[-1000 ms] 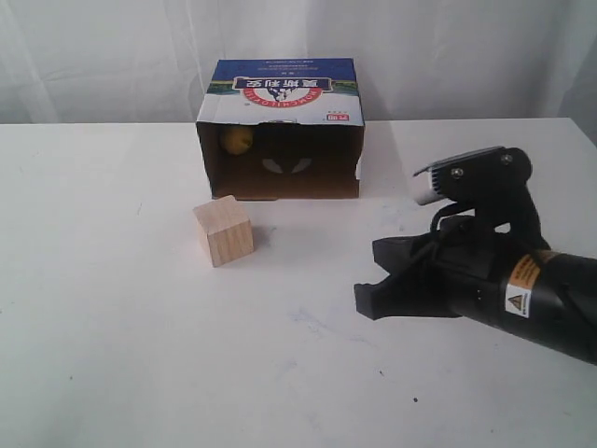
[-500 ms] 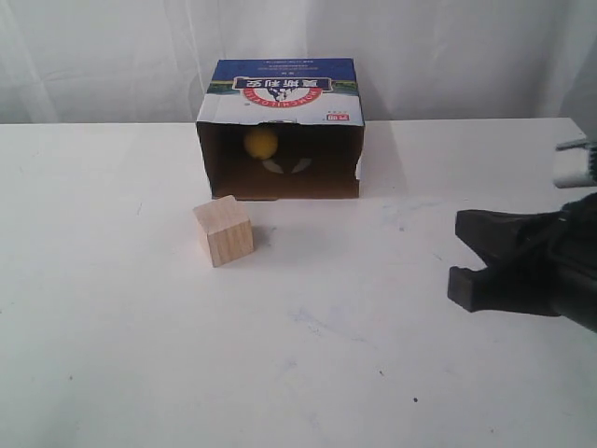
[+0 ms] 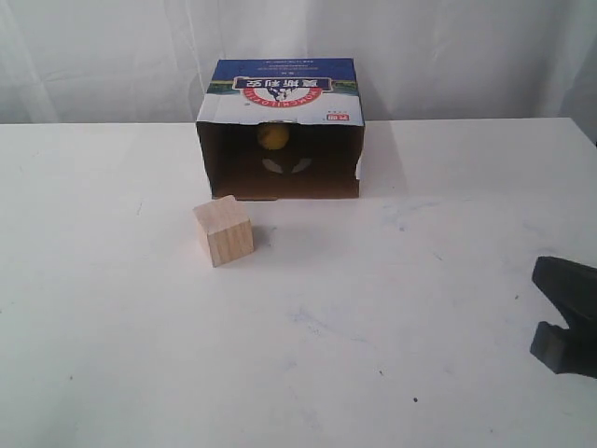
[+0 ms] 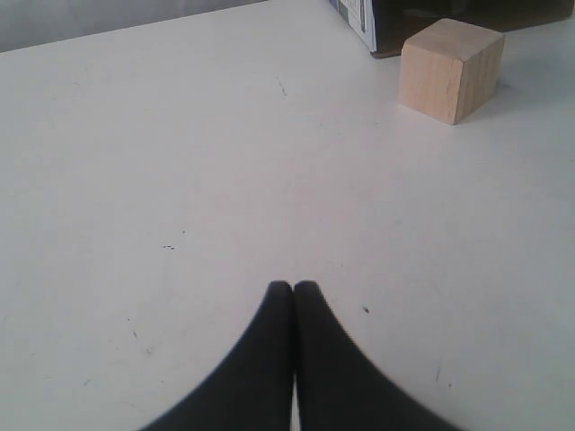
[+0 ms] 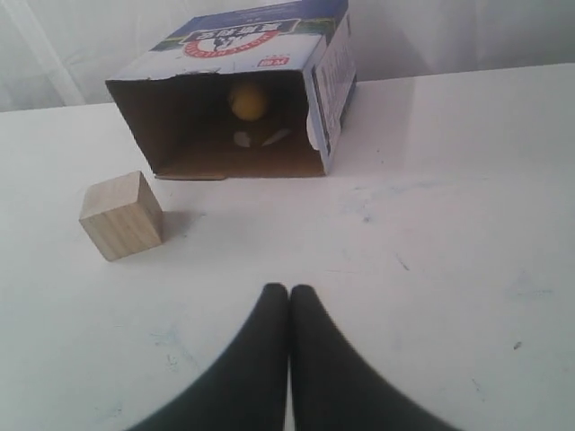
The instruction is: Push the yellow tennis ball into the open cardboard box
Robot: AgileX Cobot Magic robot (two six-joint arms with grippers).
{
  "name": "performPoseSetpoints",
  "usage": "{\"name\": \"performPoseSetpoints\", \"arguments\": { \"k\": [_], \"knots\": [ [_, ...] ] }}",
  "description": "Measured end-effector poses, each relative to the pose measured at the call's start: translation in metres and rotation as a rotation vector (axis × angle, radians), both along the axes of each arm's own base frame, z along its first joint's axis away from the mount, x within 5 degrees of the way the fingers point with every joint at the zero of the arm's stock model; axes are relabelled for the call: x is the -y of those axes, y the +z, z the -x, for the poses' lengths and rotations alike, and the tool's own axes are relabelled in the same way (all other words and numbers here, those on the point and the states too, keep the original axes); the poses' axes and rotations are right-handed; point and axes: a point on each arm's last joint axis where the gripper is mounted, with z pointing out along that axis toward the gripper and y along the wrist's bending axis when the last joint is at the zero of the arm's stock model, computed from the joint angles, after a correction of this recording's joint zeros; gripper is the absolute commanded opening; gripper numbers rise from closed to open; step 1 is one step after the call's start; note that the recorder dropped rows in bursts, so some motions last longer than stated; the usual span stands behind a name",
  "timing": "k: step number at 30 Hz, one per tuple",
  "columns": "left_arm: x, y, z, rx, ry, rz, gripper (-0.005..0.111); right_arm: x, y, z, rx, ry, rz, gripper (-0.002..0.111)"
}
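The right gripper [image 5: 289,293] has its fingers pressed together and holds nothing; it sits at the near right edge of the table [image 3: 140,327], well apart from the box [image 3: 280,93]. The left gripper [image 4: 293,287] is likewise closed and empty, to the near left of the wooden cube [image 4: 449,70]. The box lies on its side at the far centre, with its opening facing near. The ball [image 3: 271,136] is inside it, deep toward the far wall. Two pale shapes are also visible below it in the dark interior. The push appears complete, with no contact left to make.
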Motion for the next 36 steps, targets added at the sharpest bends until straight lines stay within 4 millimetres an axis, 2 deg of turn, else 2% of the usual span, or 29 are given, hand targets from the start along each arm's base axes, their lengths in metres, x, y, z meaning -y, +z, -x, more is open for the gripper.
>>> {"name": "performPoseSetpoints", "arguments": {
  "k": [12,23,36],
  "knots": [
    [0.000,0.000,0.000,0.000,0.000,0.000,0.000,0.012,-0.021,0.026,-0.010,-0.022,-0.009,0.000],
    [0.000,0.000,0.000,0.000,0.000,0.000,0.000,0.018,-0.042,0.042,0.026,-0.027,-0.039,0.000],
    [0.000,0.000,0.000,0.000,0.000,0.000,0.000,0.022,-0.044,0.050,0.031,-0.034,-0.042,0.000]
  ]
}}
